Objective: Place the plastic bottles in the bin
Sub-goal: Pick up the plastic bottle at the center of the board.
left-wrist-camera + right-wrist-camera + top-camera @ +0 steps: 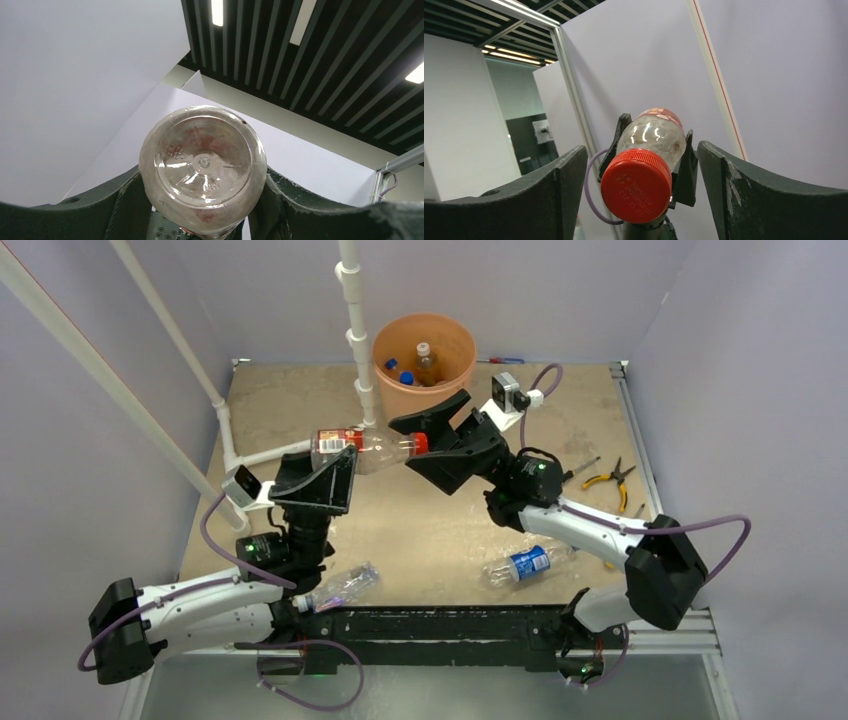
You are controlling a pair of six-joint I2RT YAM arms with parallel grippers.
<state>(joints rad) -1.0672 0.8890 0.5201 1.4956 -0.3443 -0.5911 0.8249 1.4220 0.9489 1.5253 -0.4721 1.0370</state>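
A worn tan table top sits inside pale lilac walls. A white plastic pipe frame stands upright at the back, with two more white pipes slanting down from the upper left. Yellow-handled pliers lie near the table's right edge, a thin dark tool just beside them. A black metal rail runs along the near edge. The left wrist view shows a dark slatted ceiling with bright strip lights.

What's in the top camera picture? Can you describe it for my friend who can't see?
The left gripper holds a red-capped bottle sideways above the table, and the open right gripper brackets its cap. Behind them stands the orange bin with bottles inside; two more bottles lie near the arms' bases.
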